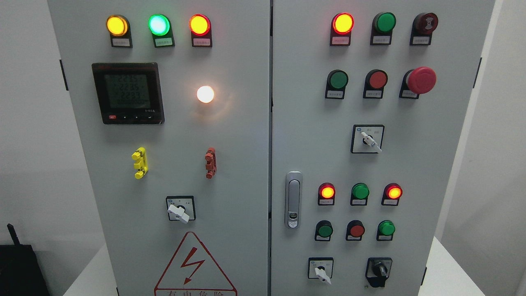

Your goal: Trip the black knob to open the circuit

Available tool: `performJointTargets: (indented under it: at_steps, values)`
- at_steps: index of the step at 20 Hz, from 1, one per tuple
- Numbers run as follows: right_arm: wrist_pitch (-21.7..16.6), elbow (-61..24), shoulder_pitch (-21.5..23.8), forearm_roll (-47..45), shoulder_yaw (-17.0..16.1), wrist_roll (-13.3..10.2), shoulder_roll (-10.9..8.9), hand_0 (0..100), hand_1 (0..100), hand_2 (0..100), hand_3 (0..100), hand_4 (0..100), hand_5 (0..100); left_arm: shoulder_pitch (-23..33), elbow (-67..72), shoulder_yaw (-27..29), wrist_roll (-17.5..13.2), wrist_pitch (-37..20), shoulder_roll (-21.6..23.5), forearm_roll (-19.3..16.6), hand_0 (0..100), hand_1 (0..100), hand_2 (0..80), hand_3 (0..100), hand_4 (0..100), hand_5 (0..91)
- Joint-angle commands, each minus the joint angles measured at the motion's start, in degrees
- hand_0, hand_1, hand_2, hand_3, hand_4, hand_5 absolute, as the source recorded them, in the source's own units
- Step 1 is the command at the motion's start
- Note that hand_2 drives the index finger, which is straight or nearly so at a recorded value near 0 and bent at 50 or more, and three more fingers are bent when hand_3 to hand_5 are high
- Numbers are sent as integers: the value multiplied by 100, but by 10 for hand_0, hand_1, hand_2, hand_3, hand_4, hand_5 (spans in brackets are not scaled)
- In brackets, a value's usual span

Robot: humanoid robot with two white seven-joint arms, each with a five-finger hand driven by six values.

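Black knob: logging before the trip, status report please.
No robot hand in view, left or right. Black knob at the right door's lower right, untouched. Nothing in front of it.

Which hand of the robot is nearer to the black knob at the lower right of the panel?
Neither can be judged: no robot hand or arm shows in the head view. The black knob sits untouched at the lower right of the right door.

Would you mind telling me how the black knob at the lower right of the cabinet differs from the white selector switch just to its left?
The black knob is black all over, while the white selector switch has a white handle on a white, black-framed plate. The black knob's handle stands about upright; the white selector switch's handle slants down to the right. Both sit in the bottom row of the right-hand door. No robot hand is in view.
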Motion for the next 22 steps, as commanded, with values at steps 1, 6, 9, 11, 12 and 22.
performJointTargets:
  at_steps: [1, 6, 9, 11, 12, 22]
  values:
    - [-62, -1290, 358, -6, -176, 5, 250, 0, 138, 0, 0, 0, 0, 0, 0, 0, 0, -5, 0, -132, 120, 389, 0, 0, 0, 0]
    - [-71, -2090, 648, -6, -167, 144, 286, 0, 131, 0, 0, 0, 0, 0, 0, 0, 0, 4, 0, -132, 120, 389, 0, 0, 0, 0]
    - [-71, -2652, 833, -15, -167, 488, 347, 0, 118, 0, 0, 0, 0, 0, 0, 0, 0, -5, 0, -132, 120, 389, 0, 0, 0, 0]
    - [-97, -3003, 956, -15, -132, 514, 347, 0, 111, 0, 0, 0, 0, 0, 0, 0, 0, 4, 0, -132, 120, 389, 0, 0, 0, 0]
    - [-141, -3188, 1018, -15, -123, 567, 347, 0, 106, 0, 0, 0, 0, 0, 0, 0, 0, -5, 0, -132, 120, 389, 0, 0, 0, 0]
    - [-1679, -3761, 1194, -50, -44, 813, 356, 0, 61, 0, 277, 276, 59, 0, 0, 0, 0, -5, 0, -132, 120, 389, 0, 0, 0, 0]
